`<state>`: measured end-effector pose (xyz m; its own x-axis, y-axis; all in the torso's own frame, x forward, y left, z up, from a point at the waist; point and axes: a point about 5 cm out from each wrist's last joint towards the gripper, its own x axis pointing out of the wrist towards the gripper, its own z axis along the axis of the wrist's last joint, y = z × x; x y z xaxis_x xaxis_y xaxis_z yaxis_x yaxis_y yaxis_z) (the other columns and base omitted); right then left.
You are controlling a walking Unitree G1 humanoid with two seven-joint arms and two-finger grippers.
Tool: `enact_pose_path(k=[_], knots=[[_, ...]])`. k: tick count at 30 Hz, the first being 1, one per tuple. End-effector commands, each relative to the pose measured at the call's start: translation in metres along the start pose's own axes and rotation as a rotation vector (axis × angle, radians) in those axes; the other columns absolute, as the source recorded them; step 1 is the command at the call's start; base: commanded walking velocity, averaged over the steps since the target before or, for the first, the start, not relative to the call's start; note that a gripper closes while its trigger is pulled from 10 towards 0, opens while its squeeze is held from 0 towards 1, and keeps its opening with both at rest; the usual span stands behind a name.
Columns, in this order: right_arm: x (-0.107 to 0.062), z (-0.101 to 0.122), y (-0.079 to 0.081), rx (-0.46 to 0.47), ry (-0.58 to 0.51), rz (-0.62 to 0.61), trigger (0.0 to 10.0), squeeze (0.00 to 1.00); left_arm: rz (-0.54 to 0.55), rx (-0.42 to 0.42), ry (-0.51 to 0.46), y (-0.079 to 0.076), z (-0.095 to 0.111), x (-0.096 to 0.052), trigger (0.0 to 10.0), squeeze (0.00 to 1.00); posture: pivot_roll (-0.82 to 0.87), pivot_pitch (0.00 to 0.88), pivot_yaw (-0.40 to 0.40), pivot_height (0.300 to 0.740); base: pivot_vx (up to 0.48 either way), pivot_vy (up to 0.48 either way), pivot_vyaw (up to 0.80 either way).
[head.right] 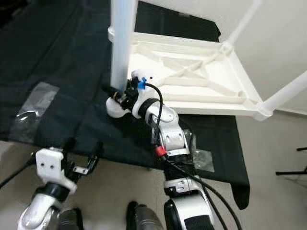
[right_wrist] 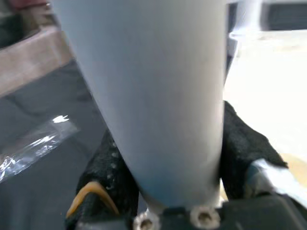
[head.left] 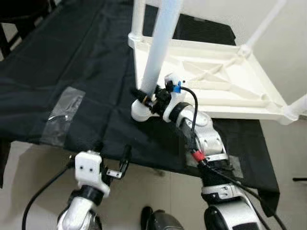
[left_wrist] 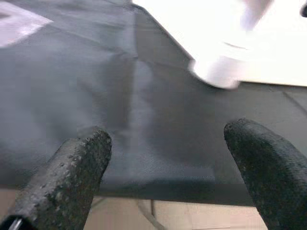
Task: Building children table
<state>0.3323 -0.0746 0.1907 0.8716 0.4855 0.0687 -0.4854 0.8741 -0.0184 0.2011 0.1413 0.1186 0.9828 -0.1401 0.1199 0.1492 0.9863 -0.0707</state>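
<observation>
White plastic dominates the left eye view: the tabletop (head.left: 216,81) lies upside down on a black cloth (head.left: 72,72) in the upper right of the frame, ribs showing. Legs already stand at its other three corners, so I judge the job nearly done, with the last leg (head.left: 160,43) at centre still to be seated in its corner socket (head.left: 141,111). The right gripper (head.left: 148,98) pinches that leg low down, just above the socket; its arm reaches up from the lower right, wrist bent toward the frame's left. The left gripper (head.left: 112,160) hangs at lower left over the cloth's edge, jaws spread and empty. A tape patch (head.left: 64,115) sits on the cloth at left.

The right eye view gives the same layout, the leg (head.right: 122,40) upright at upper centre.

In the left wrist view, two black fingers (left_wrist: 72,167) stand wide apart above the cloth, the socket (left_wrist: 218,74) blurred beyond.

In the right wrist view, the leg (right_wrist: 153,96) runs between the jaws, pressed on both sides.
</observation>
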Motion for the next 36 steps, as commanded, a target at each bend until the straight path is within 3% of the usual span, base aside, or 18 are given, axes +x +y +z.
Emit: enact_pose_path(k=[1,7,8,9,13,14,15,16,19,23,27,29,32,36], knots=[[-0.010,-0.047,0.009,0.024,0.214,0.006,0.0,0.00,0.005,0.000,0.018,0.001,-0.006,0.001,10.0,0.00,0.12,0.122,-0.199,0.740,0.000,0.000,0.00],[0.004,-0.036,0.010,0.026,0.178,0.055,0.0,0.00,0.007,0.002,0.020,0.006,-0.010,0.005,10.0,0.00,0.12,0.097,-0.190,0.740,0.000,0.000,0.00],[0.003,-0.033,0.014,0.024,0.184,0.069,3.3,0.00,0.007,0.002,0.019,0.006,-0.011,0.006,10.0,0.00,0.12,0.096,-0.189,0.740,0.000,0.000,0.00],[0.002,-0.032,0.017,0.040,0.192,0.090,10.0,0.00,0.006,0.003,0.017,0.006,-0.011,0.006,10.0,0.00,0.11,0.094,-0.190,0.740,0.000,0.000,0.00],[-0.003,-0.026,0.023,0.061,0.201,0.078,10.0,0.00,0.005,0.002,0.011,0.005,-0.012,0.006,10.0,0.00,0.12,0.095,-0.193,0.740,0.000,0.000,0.00],[-0.004,-0.024,0.023,0.070,0.192,0.091,10.0,0.72,0.004,0.001,0.009,0.004,-0.013,0.006,10.0,0.00,0.12,0.096,-0.193,0.740,0.000,0.000,0.00],[-0.004,-0.024,0.023,0.070,0.192,0.091,10.0,0.72,0.004,0.001,0.009,0.004,-0.013,0.006,10.0,0.00,0.12,0.096,-0.193,0.740,0.000,0.000,0.00],[-0.005,-0.019,0.019,0.081,0.165,0.129,10.0,1.00,0.003,-0.002,0.007,0.003,-0.013,0.007,10.0,0.00,0.12,0.098,-0.195,0.740,0.000,0.000,0.00],[-0.008,0.001,0.006,0.086,0.080,0.390,10.0,1.00,-0.001,-0.010,0.002,-0.001,-0.013,0.005,10.0,0.00,0.11,0.114,-0.198,0.740,0.000,0.000,0.00],[-0.013,0.010,-0.002,0.026,0.048,0.514,10.0,1.00,-0.003,-0.012,0.000,-0.004,-0.012,0.004,10.0,0.00,0.12,0.122,-0.198,0.740,0.000,0.000,0.00],[-0.020,0.026,-0.030,-0.102,0.068,0.710,10.0,1.00,-0.006,-0.015,-0.006,-0.008,-0.010,-0.002,10.0,0.00,0.12,0.146,-0.199,0.740,0.000,0.000,0.00],[-0.020,0.026,-0.030,-0.102,0.068,0.710,10.0,1.00,-0.006,-0.015,-0.006,-0.008,-0.010,-0.002,10.0,0.00,0.12,0.146,-0.199,0.740,0.000,0.000,0.00],[-0.017,0.033,-0.037,-0.152,0.089,0.808,10.0,1.00,-0.006,-0.017,-0.008,-0.009,-0.008,-0.006,10.0,0.00,0.13,0.171,-0.203,0.740,0.000,0.000,0.00],[0.005,0.050,-0.040,-0.205,0.057,0.830,10.0,1.00,-0.002,-0.017,-0.011,-0.010,-0.004,-0.013,10.0,0.00,0.14,0.193,-0.205,0.740,0.000,0.000,0.00]])
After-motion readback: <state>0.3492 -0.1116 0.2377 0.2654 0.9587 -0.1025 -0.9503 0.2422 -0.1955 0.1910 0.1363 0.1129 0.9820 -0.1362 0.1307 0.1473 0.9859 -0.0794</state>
